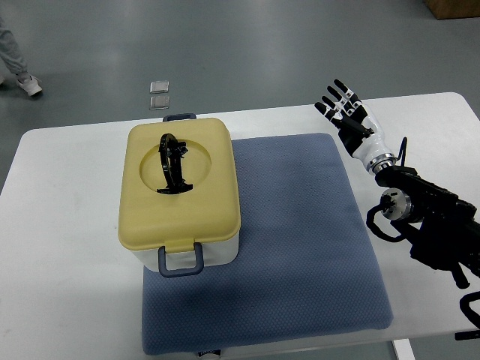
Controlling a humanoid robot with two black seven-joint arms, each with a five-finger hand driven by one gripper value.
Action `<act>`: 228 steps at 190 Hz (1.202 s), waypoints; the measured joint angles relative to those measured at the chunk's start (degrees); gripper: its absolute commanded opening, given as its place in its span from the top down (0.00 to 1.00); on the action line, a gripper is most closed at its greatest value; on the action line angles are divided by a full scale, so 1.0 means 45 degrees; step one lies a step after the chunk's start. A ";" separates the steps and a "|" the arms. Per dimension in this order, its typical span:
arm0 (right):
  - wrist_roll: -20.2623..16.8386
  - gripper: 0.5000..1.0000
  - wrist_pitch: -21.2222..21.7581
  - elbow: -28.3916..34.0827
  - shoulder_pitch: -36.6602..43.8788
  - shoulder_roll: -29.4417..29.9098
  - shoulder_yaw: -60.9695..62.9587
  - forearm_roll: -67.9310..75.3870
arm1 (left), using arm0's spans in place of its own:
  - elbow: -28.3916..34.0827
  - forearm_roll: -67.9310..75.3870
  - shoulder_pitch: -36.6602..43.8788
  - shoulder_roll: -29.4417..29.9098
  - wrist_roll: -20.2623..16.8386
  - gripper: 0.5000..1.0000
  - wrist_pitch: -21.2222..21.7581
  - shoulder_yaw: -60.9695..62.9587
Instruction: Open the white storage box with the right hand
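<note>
The white storage box (225, 253) stands on the left part of a blue mat (300, 247). Its yellow lid (180, 184) is on and closed, with a black handle (174, 163) lying in a round recess on top. A grey-blue latch (181, 261) hangs at the near side and another (180, 117) shows at the far side. My right hand (343, 106) is open, fingers spread, above the table to the right of the mat's far corner, well clear of the box. The left arm is out of view.
The white table (67, 247) carries the mat and box. Its far edge runs behind the box. On the grey floor beyond lie two small square tiles (159, 94). A person's shoe (28, 85) shows at the top left.
</note>
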 measured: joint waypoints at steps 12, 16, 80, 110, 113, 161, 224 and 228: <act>0.0006 0.14 -0.0025 0.0000 -0.0007 0.0040 -0.0001 0.0000 | -0.0006 0.0005 0.0000 0.0000 0.0000 0.00 -0.0002 0.0006; 0.0011 0.14 -0.0028 0.0000 -0.0011 0.0047 -0.0002 0.0000 | -0.0007 0.0007 0.0001 0.0000 0.0000 0.00 -0.0005 0.0007; 0.0023 0.14 -0.0036 0.0000 -0.0024 0.0085 0.0055 0.0000 | 0.0149 0.0019 -0.0013 0.0000 -0.0010 0.00 0.0098 -0.0031; 0.0040 0.14 -0.0026 0.0000 -0.0054 0.0062 0.0085 0.0000 | 0.0188 -0.0004 -0.0052 0.0000 -0.0013 0.00 0.0154 -0.0046; 0.0043 0.14 -0.0025 0.0000 -0.0056 0.0058 0.0088 0.0000 | 0.0187 -0.0005 -0.0053 0.0000 -0.0013 0.00 0.0155 -0.0054; 0.0076 0.14 -0.0029 0.0000 -0.0062 0.0053 0.0096 0.0000 | 0.0167 -0.0005 -0.0050 0.0000 -0.0013 0.00 0.0157 -0.0071; 0.0120 0.14 -0.0051 -0.0160 -0.0061 0.0014 0.0066 -0.0019 | 0.0172 0.0000 -0.0054 0.0000 -0.0013 0.00 0.0157 -0.0081; 0.0120 0.14 -0.0052 -0.0166 -0.0061 0.0015 0.0072 -0.0019 | 0.0172 0.0000 -0.0055 0.0000 -0.0013 0.00 0.0157 -0.0081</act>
